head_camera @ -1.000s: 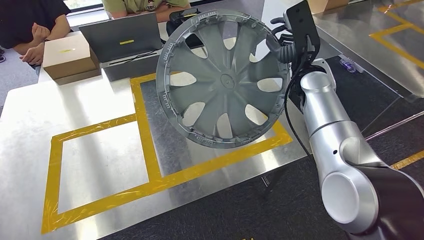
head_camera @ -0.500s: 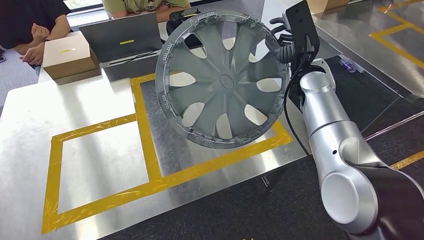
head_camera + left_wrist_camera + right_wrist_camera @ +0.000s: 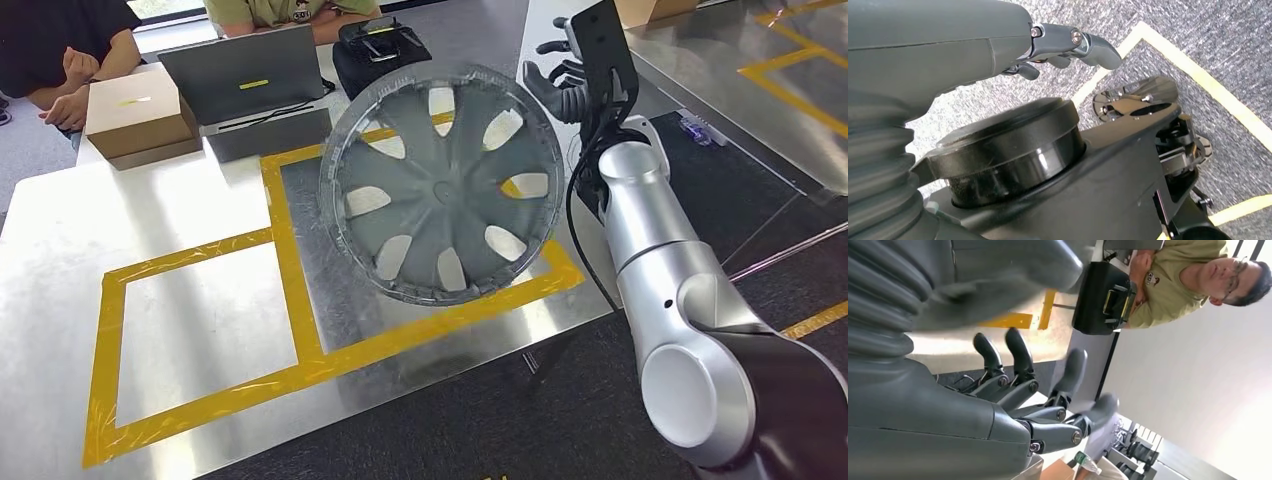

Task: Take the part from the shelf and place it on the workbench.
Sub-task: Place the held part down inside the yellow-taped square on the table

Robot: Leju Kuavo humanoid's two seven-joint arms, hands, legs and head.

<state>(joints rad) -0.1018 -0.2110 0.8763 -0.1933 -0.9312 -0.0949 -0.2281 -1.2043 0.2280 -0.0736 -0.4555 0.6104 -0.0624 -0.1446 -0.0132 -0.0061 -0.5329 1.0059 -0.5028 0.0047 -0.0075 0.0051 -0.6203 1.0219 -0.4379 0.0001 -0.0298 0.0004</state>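
Note:
The part is a grey wheel cover, motion-blurred and tilted above the right yellow-taped rectangle of the metal workbench. My right hand is just beyond the cover's far right rim, apart from it. In the right wrist view that hand has its fingers spread with nothing between them. My left hand hangs over the grey floor and holds nothing, its fingers loosely extended.
Along the bench's far edge stand a cardboard box, a grey laptop and a black case. People sit behind them. A second taped rectangle lies to the left. Another metal table stands at the right.
My right hand has let go of the wheel cover and its fingers have spread. The cover has dropped and tipped away from the hand toward the bench, now blurred.

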